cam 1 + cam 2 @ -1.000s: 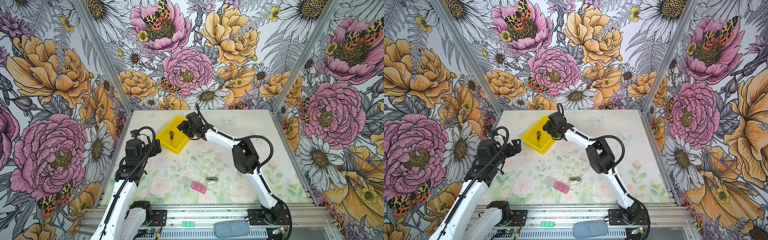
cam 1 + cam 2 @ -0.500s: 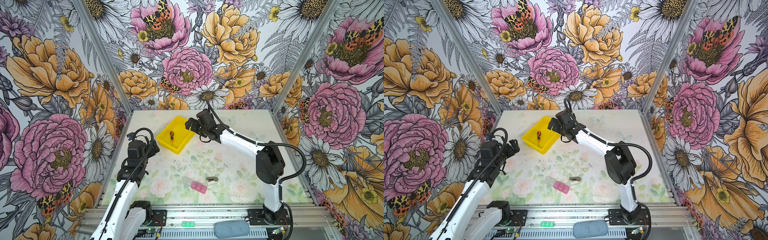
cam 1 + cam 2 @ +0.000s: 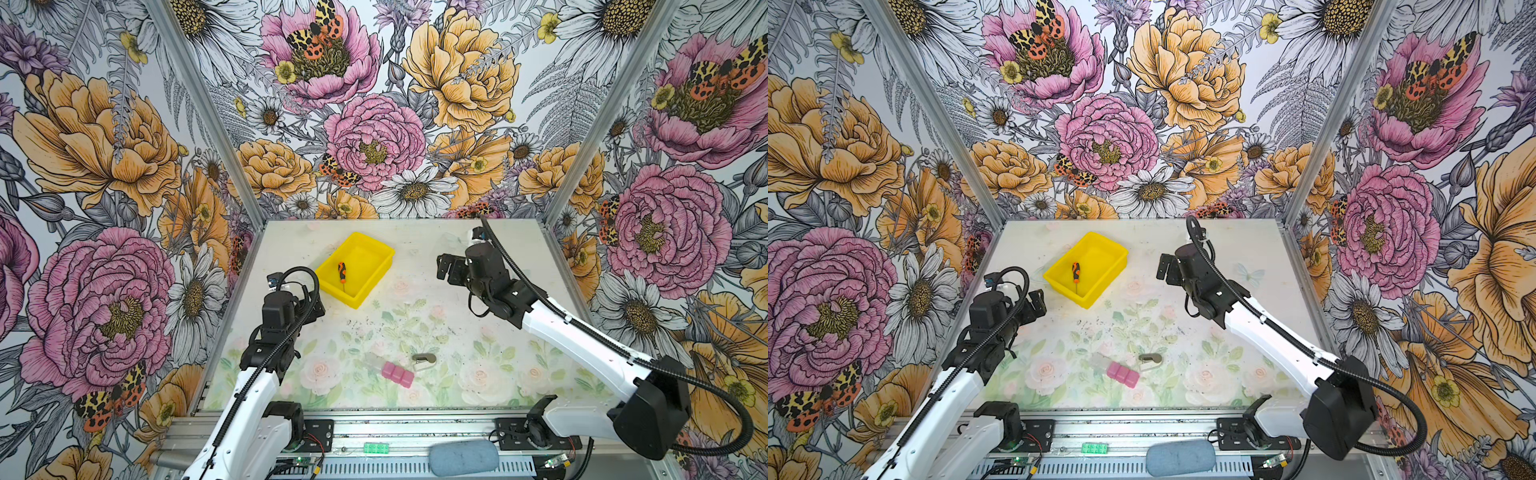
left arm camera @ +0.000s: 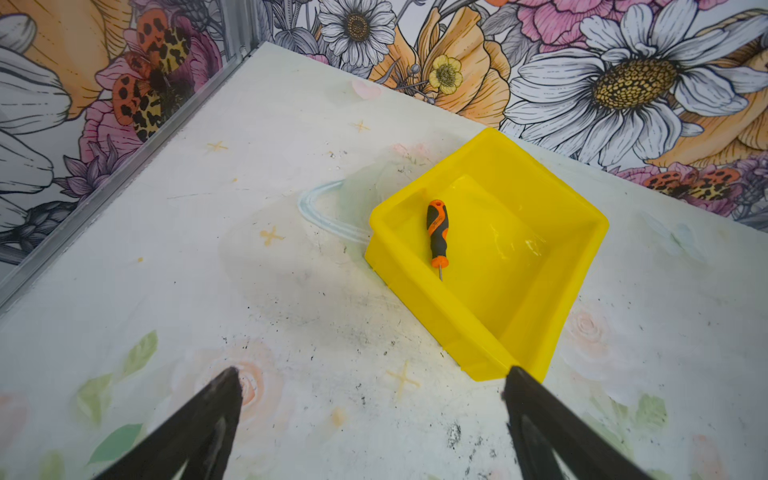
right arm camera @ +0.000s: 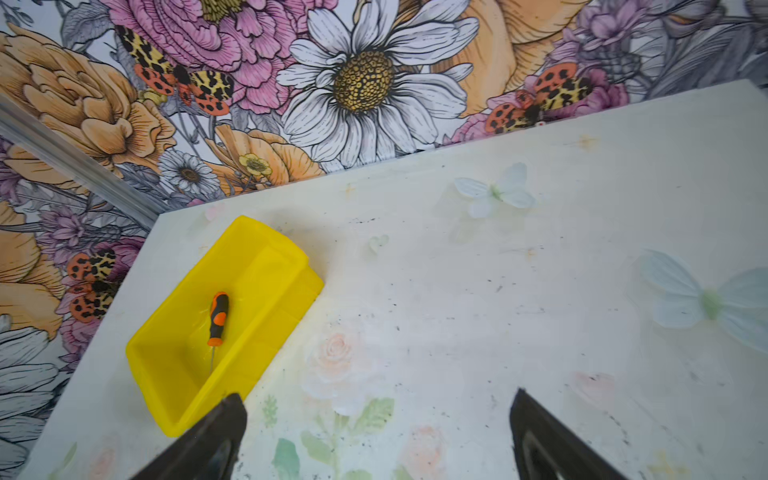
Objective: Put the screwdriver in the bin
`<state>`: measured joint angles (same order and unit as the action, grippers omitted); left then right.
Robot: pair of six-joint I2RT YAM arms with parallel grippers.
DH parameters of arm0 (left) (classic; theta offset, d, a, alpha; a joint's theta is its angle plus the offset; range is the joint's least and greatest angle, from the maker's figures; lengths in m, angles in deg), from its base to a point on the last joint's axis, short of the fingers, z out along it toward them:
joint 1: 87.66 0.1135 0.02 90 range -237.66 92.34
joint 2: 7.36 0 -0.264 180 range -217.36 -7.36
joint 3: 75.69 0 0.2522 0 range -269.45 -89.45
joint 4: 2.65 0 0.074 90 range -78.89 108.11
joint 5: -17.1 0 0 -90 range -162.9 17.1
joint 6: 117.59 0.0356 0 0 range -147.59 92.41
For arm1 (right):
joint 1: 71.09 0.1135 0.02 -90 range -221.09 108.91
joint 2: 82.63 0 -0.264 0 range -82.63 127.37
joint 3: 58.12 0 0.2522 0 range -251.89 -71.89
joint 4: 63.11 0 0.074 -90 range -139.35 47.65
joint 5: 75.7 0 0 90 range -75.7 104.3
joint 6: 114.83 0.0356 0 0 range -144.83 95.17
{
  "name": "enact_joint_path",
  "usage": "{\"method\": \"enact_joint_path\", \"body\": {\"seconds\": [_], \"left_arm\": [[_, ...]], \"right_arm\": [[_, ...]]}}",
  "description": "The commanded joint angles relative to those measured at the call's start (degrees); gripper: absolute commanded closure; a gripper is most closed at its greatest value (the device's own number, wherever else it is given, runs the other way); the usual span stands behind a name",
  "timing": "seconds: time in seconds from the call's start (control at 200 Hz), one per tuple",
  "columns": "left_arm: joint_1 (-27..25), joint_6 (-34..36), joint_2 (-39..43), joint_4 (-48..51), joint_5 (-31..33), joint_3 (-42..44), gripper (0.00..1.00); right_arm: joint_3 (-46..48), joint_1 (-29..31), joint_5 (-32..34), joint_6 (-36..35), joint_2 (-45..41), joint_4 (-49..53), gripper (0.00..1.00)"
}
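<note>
The screwdriver (image 3: 341, 272) (image 3: 1075, 272) (image 4: 437, 232) (image 5: 217, 318), orange and black with a thin silver shaft, lies flat on the floor of the yellow bin (image 3: 374, 249) (image 3: 1106, 245) (image 4: 540, 208) (image 5: 266, 257) at the back left of the table. My right gripper (image 3: 445, 267) (image 3: 1163, 267) (image 5: 376, 409) hangs open and empty to the right of the bin, well apart from it. Open and empty as well, my left gripper (image 3: 313, 297) (image 3: 1037, 300) (image 4: 372, 382) hovers just in front of the bin's near left corner.
A pink block (image 3: 398, 375) (image 3: 1122, 374) beside a clear piece, and a small metal part (image 3: 424, 359) (image 3: 1151, 359), lie on the front middle of the table. Flowered walls close in the back and both sides. A green brick (image 3: 376, 447) sits on the front rail.
My right gripper has opened, released the screwdriver into the bin and pulled back to the right, away from the bin. My left arm has drawn back slightly.
</note>
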<state>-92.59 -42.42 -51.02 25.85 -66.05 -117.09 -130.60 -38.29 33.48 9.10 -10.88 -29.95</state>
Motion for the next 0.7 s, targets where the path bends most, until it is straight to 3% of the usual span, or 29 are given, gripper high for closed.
{"method": "enact_joint_path", "body": {"seconds": [0.0, 0.195, 0.425, 0.696], "left_arm": [[-0.77, 7.48, 1.96, -8.86, -3.31, 2.40, 0.01], [0.19, 10.79, 0.35, -17.66, -1.60, 6.41, 0.01], [3.34, 11.55, -8.90, -29.13, -1.59, 8.07, 0.01], [6.55, 12.27, -19.18, -45.11, -1.87, 10.36, 0.01]], "right_arm": [[6.61, -2.76, 13.65, -7.05, -5.83, 0.39, 0.01], [14.83, -10.82, 28.15, -8.60, -9.58, -1.99, 0.00], [27.85, -20.42, 16.94, -21.82, -10.58, -24.16, 0.00], [34.17, -29.43, 4.63, -26.82, -0.70, -47.46, 0.01]]}}
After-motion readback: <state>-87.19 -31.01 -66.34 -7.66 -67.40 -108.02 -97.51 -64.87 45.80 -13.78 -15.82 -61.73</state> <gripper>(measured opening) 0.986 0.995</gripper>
